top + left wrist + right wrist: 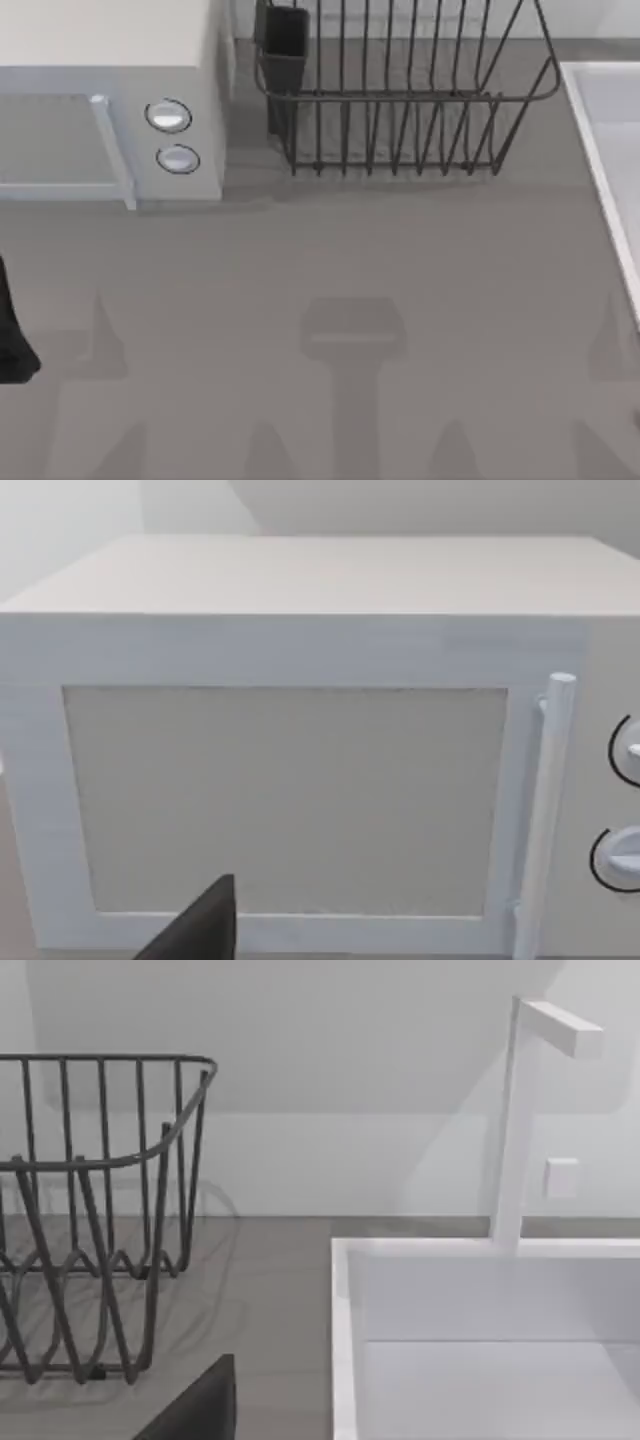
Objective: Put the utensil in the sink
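Sink (612, 150) sat at the table's right edge in the top view, a pale basin with a lighter raised rim, cut off by the frame. In the right wrist view the sink (440, 1300) showed its near wall and inner floor, with a white faucet (520, 1120) rising from the back rim, its spout bent over the basin. No utensil could be made out for sure; a dark holder (283, 45) hung on the left end of the dish rack, contents unclear.

Dish rack (400, 100), dark wire, stood at the back middle of the table, just left of the sink but apart from it. The right wrist view had the rack (90, 1210) beside the sink with a strip of bare table (330, 260) between.

Microwave (110, 100), white, was at the back left, 2 round knobs (168, 116) on its right side and a bar handle next to the door. The left wrist view faced the microwave (290, 780) door straight on.

Left arm (12, 335) was a dark shape at the left edge of the table. A dark wedge at each wrist view's lower edge was likely part of a gripper; cannot tell how either gripper's jaws stood.
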